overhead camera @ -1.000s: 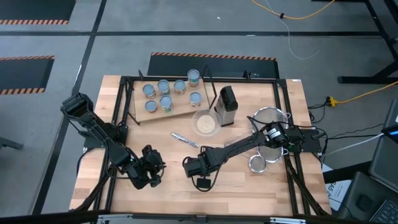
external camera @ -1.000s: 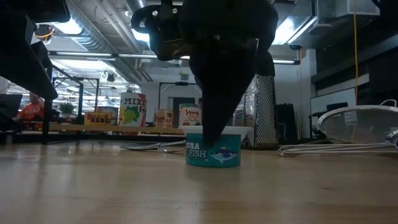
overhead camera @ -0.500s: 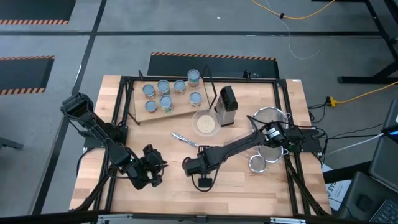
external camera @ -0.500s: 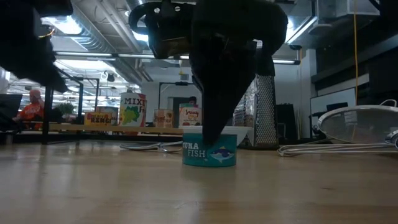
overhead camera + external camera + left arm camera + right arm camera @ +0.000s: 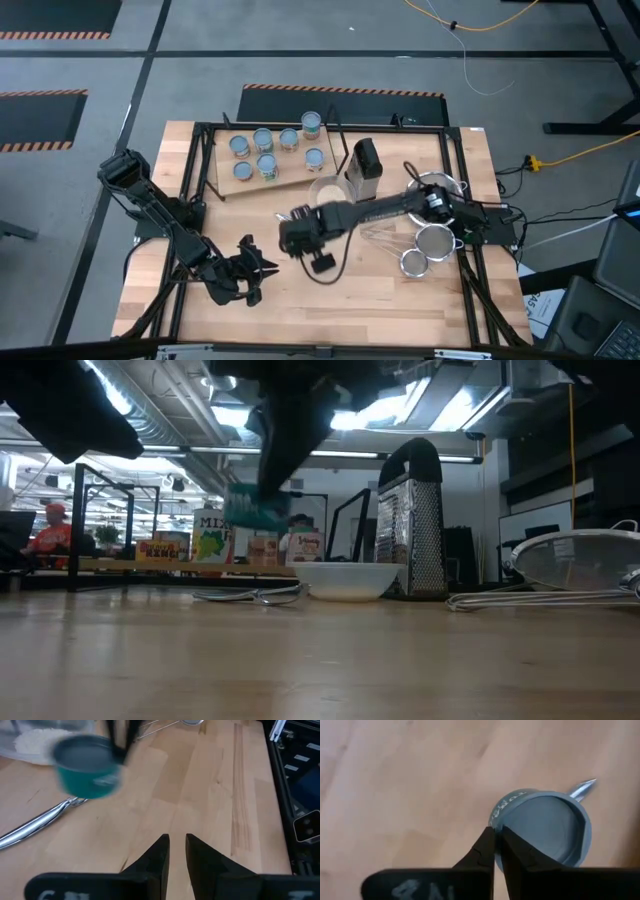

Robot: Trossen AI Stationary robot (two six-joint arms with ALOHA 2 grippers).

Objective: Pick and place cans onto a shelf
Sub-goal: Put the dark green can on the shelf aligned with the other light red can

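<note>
Teal-labelled can (image 5: 256, 508) hangs clear of the tabletop (image 5: 400, 300), its rim pinched between the pressed-together fingers of the right gripper (image 5: 497, 836) near the middle of the table. Seven more cans (image 5: 266, 165) stand on the shelf (image 5: 290, 178) at the far left. The left gripper (image 5: 177, 845) waits low over the near-left tabletop, fingers slightly parted, holding nothing.

Teal can (image 5: 256, 510) lifted off the table (image 5: 320, 660), pinched by the right gripper (image 5: 275, 490), blurred.
White bowl (image 5: 348, 581) and upright grater (image 5: 413, 520) behind; spoon (image 5: 250, 596) left of bowl, strainer (image 5: 575, 560) far right, labelled cans (image 5: 214, 537) on far shelf (image 5: 150, 567).
</note>
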